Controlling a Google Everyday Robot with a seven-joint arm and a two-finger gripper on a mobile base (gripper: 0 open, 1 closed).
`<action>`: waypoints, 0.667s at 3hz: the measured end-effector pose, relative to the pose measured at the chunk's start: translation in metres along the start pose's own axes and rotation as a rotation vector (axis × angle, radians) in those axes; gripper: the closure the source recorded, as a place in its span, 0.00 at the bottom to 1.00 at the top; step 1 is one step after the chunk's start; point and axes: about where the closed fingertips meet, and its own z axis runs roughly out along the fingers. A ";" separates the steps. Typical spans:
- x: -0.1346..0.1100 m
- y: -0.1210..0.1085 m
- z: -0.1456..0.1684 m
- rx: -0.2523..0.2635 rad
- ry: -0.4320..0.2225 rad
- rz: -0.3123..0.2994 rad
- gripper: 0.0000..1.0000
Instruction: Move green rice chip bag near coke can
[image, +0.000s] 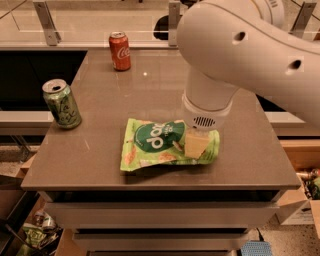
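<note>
Camera view puts my hand (197, 146) down on the right end of the flat, crinkly light-green rice chip bag (155, 142), which lies near the front edge of the grey-brown stone worktop (150, 90), about midway along it. My hand is clasping the bag. The red coke can (120, 51) with white script stands well apart, at the back edge toward the left corner. A green soda can (62, 104) sits by the left edge. I judge the task barely begun: lifting and carrying the bag are not yet done.
</note>
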 end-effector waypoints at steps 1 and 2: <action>0.000 -0.018 -0.014 0.025 -0.010 -0.006 1.00; 0.002 -0.040 -0.029 0.044 -0.026 -0.009 1.00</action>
